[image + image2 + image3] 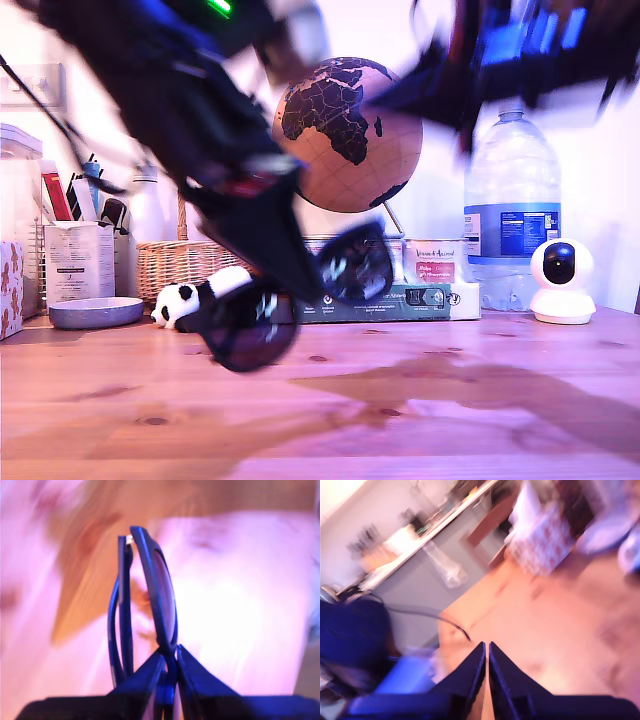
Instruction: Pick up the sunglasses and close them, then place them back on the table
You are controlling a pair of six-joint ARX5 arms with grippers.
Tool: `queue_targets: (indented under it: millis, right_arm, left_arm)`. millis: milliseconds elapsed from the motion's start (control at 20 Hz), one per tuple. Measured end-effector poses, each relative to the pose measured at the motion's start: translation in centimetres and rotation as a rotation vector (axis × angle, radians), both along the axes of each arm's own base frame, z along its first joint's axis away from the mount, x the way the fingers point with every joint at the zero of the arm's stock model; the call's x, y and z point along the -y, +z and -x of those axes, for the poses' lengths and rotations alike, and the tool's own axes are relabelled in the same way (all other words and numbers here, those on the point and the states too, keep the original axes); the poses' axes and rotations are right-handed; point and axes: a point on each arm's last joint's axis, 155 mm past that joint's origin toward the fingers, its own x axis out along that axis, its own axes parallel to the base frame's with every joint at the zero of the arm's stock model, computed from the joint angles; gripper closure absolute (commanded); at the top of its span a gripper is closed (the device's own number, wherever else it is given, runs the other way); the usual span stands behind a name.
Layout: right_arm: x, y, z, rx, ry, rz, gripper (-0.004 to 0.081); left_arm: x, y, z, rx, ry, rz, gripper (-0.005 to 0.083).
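The dark sunglasses (352, 264) hang tilted above the table (450, 400), a little to the exterior view's left of centre. My first gripper (300, 288) reaches down from the exterior view's upper left and is shut on their frame between the lenses. In the first wrist view the sunglasses (161, 585) stand edge-on above my first gripper (170, 652), with one temple lying close alongside the front. My second gripper (486, 646) is shut on nothing. Its blurred arm (520, 50) is high at the exterior view's upper right, well away from the glasses.
Along the back stand a globe (348, 135), a large water bottle (512, 210), a white camera (561, 280), a flat box (400, 300), a plush panda (185, 298), a wicker basket (175, 262) and a grey bowl (95, 312).
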Motion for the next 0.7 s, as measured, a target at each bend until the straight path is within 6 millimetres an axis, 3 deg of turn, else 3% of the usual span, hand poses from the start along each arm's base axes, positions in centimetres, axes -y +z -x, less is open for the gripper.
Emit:
queue_targets:
  millis: [300,500,600,700]
  right_arm:
    - [3.8,3.5,1.4,0.061,-0.255,0.108,0.0783]
    - [5.5,6.3,3.6,0.181,-0.324,0.142,0.0783]
    - [5.9,6.7,4.3,0.210,-0.333,0.157,0.0783]
    - [6.2,5.9,4.3,0.195,-0.343,0.189,0.0783]
  left_arm:
    - [0.9,-1.2,-1.5,-0.273,0.426,0.032,0.0797]
    - [1.9,-3.3,-1.4,-0.407,0.545,0.041,0.0797]
    - [1.6,-5.1,-1.2,-0.473,0.624,0.021,0.0797]
    - [1.7,-6.0,-1.1,-0.499,0.642,0.013,0.0797]
